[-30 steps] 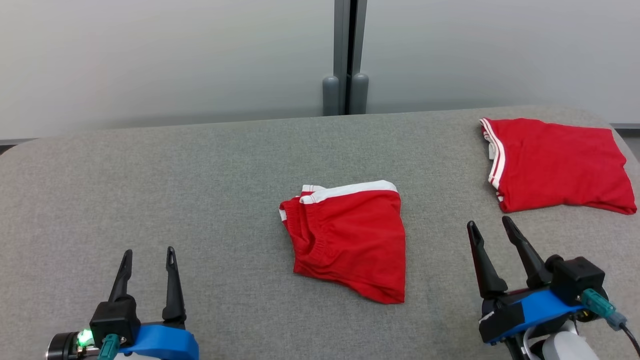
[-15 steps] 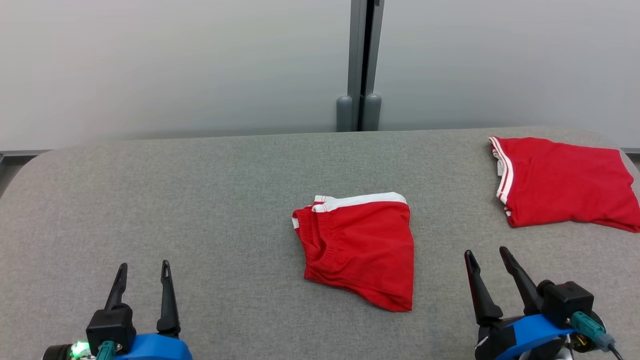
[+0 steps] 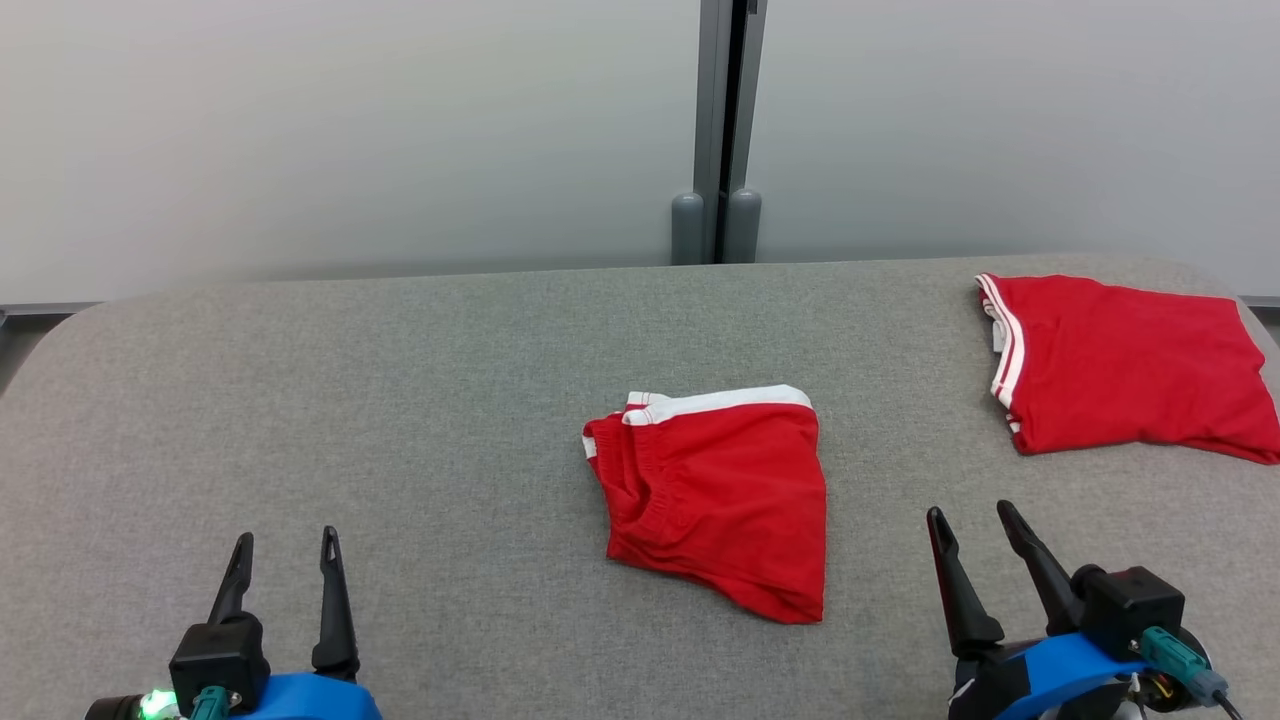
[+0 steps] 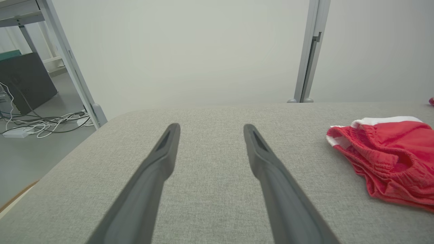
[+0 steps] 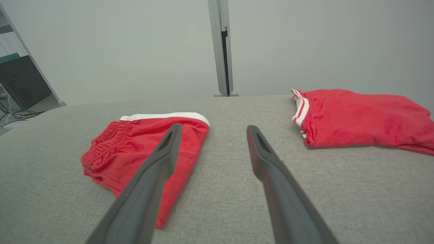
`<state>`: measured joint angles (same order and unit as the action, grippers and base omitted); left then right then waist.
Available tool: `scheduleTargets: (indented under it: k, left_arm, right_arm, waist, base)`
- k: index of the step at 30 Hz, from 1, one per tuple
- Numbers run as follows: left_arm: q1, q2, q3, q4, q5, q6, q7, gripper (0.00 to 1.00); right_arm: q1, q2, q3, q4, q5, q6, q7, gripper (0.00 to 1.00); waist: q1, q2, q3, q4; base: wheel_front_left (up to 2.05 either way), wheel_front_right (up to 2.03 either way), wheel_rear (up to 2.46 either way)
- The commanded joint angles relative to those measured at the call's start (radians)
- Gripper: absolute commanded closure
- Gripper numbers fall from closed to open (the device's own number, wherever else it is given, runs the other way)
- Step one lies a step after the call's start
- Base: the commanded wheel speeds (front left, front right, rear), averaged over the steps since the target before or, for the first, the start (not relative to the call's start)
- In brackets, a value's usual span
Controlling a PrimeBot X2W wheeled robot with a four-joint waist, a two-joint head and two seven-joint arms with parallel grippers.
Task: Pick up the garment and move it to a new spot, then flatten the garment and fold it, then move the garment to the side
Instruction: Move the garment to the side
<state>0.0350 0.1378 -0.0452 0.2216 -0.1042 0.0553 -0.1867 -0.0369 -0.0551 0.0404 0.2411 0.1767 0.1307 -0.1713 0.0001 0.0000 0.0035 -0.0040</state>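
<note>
A red garment with a white band lies folded in the middle of the grey padded table; it also shows in the left wrist view and the right wrist view. My left gripper hovers open at the near left, well apart from the garment, its empty fingers pointing across bare table. Near the front right my right gripper is open and empty, just right of the garment; in its own view the fingers straddle the garment's right edge.
A second folded red garment with white stripes lies at the table's far right corner. A grey post stands against the pale wall behind. Cables lie on the floor past the table's left edge.
The head camera tilted, shifting the whole picture down and right over the first half second. Both garments lie as before, and both grippers stay open, a little lower in view.
</note>
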Motion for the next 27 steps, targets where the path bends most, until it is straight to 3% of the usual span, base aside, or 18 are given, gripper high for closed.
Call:
scheduleTargets:
  k: [1, 19, 27]
  left_arm:
    - [0.005, 0.006, -0.001, -0.005, -0.002, 0.004, 0.002, 0.00]
    - [-0.005, 0.014, -0.014, -0.005, -0.019, 0.016, 0.000, 0.00]
    - [-0.035, 0.015, -0.018, -0.010, -0.025, 0.019, -0.008, 0.00]
  right_arm:
    - [0.015, 0.003, -0.004, -0.005, -0.006, 0.000, 0.003, 0.00]
    - [-0.002, 0.005, 0.002, 0.002, -0.005, 0.000, 0.003, 0.00]
    - [-0.146, -0.021, 0.072, 0.014, -0.003, 0.000, 0.019, 0.00]
  waist:
    - [-0.0001, 0.0000, 0.000, -0.001]
    - [-0.0001, 0.0000, 0.007, -0.003]
    - [-0.0001, 0.0000, 0.046, 0.002]
  base:
    - [0.00, 0.00, 0.00]
    - [0.00, 0.00, 0.00]
    - [0.00, 0.00, 0.00]
